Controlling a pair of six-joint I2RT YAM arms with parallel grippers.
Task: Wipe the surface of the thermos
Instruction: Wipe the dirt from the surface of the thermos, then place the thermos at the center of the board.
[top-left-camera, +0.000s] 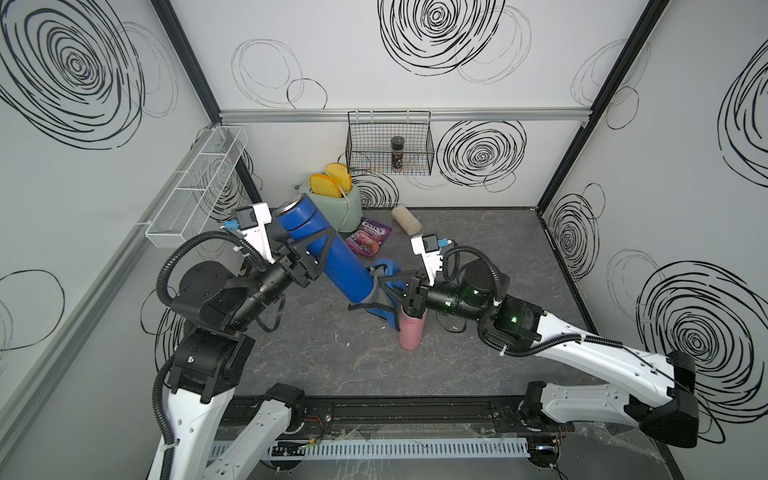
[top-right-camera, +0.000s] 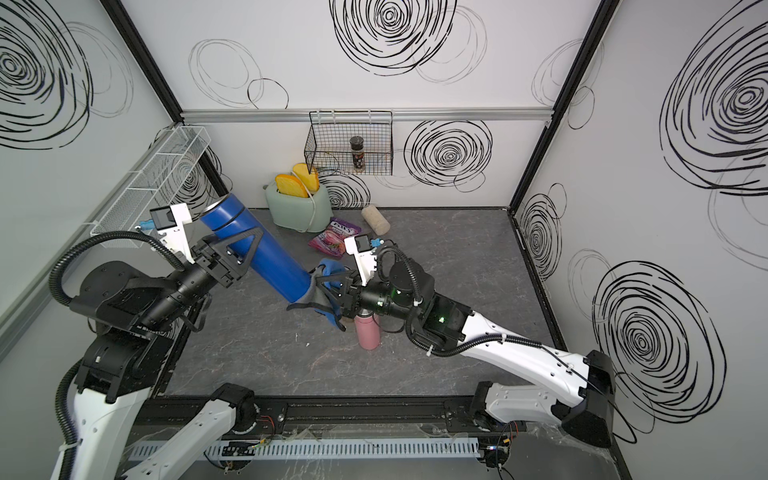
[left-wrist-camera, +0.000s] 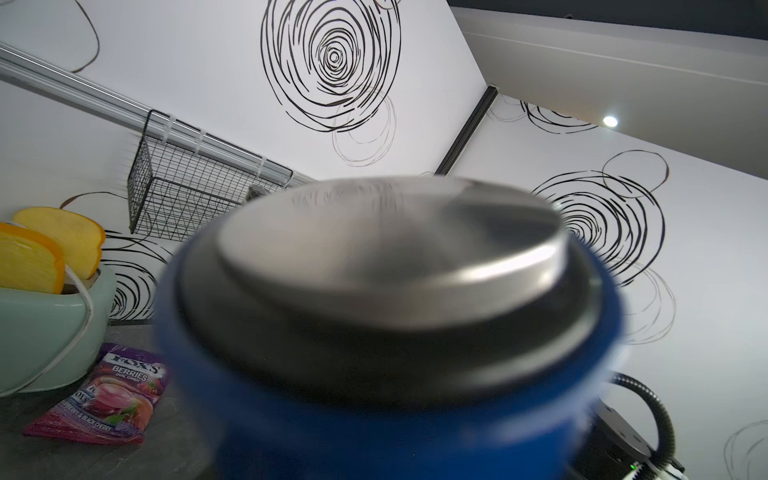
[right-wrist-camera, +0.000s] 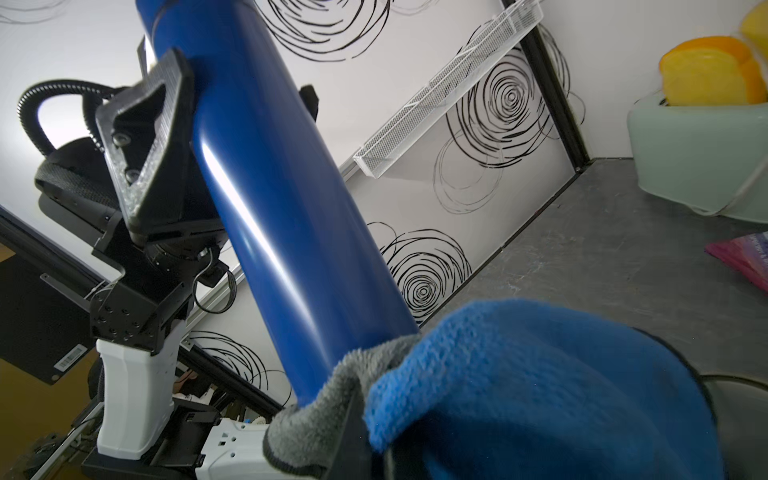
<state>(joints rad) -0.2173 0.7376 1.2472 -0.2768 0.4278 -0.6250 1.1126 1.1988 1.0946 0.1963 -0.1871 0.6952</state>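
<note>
The lower end of the thermos is swallowed by the cloth in both top views, so its base can't be seen. The top of the pink bottle is covered by the right claw. In the left wrist view the lid is badly blurred and the body gets cropped off. The label on the spice jar is too small to be read.

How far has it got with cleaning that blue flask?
Done: the left gripper is shut on the thermos, holding it tilted off the table, and the right gripper is shut on the cloth. In hand: the cloth presses against the thermos's lower end. Left: the long shiny body up to the lid lies bare of cloth; whether any was wiped already, I cannot tell.
</note>
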